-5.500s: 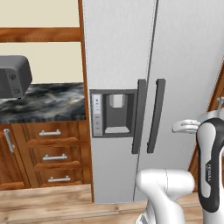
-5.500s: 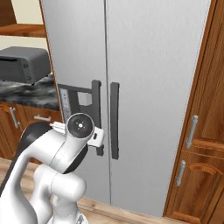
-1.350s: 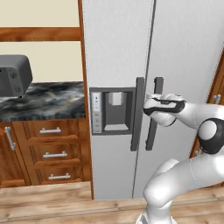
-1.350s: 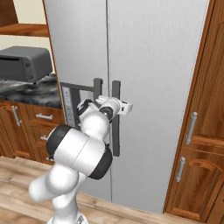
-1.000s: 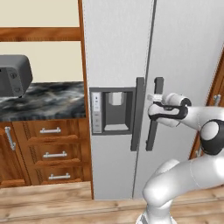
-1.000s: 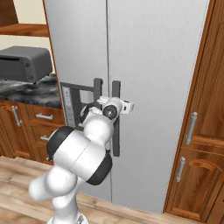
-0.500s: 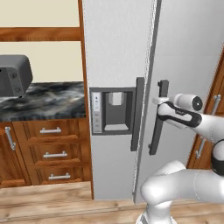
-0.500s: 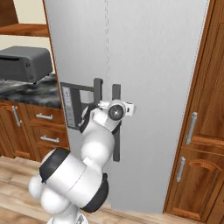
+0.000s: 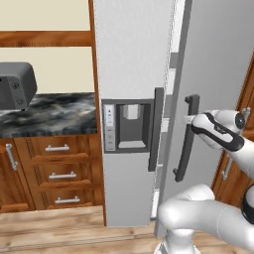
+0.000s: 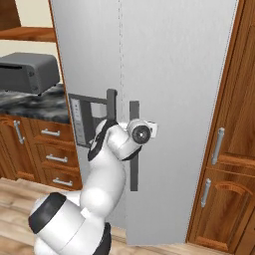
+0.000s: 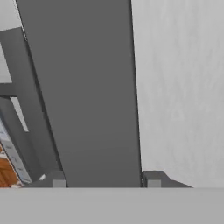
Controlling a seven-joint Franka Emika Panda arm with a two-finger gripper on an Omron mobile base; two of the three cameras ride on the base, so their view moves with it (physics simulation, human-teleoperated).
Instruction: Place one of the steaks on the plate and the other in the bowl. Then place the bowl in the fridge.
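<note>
A tall silver-grey fridge [image 9: 134,54] with two side-by-side doors stands in a rendered kitchen. Its left door carries a water dispenser panel [image 9: 126,125] and a dark vertical handle [image 9: 156,129]. The right door [image 9: 218,64] stands slightly ajar, with a narrow gap between the two doors where pale inner edges show.

A white robot arm reaches from the near right toward the right door handle [image 9: 184,139], a dark grey vertical bar. The claw [image 9: 190,119] sits at the upper part of this handle. In the hand view, the handle [image 11: 87,96] runs as a broad dark bar straight between the two small dark fingertips [image 11: 153,179], one on each side of it, with the grey door surface behind on the right. The claw is closed around the right door handle, gripping it.

In the right base view, the arm rises from the near left, bends at its elbow, and its claw [image 10: 133,130] meets the handle [image 10: 133,149] against the wide grey door [image 10: 179,99].

To the left of the fridge is a dark marbled worktop [image 9: 49,116] with a grey toaster oven [image 9: 15,85] on it, above wooden drawers [image 9: 57,173] with silver pulls. To the right of the fridge stand wooden cabinets [image 10: 226,164] with silver handles. The floor [image 9: 59,233] is pale wood.
</note>
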